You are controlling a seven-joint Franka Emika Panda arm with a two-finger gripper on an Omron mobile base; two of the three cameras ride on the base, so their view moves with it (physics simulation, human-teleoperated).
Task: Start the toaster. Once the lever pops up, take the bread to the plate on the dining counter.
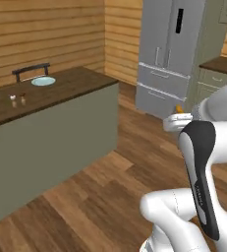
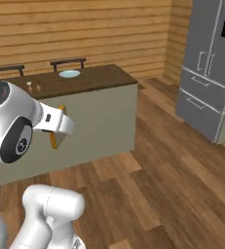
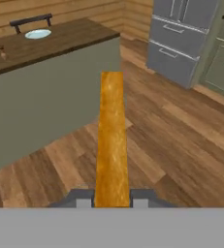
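The bread is a thin tan slice seen edge-on in the hand view, standing up between the fingertips of my gripper, which is shut on it. In the right base view the bread sticks out below the white hand, and its orange tip peeks above the hand in the left base view. The pale blue-white plate lies on the dark brown dining counter, well ahead of the gripper and to its left. The toaster and its lever are out of view.
Two small shakers stand on the dining counter near its front edge. A dark chair back rises behind the plate. A grey fridge and grey-green cabinets stand to the right. Open wood floor lies between me and the counter.
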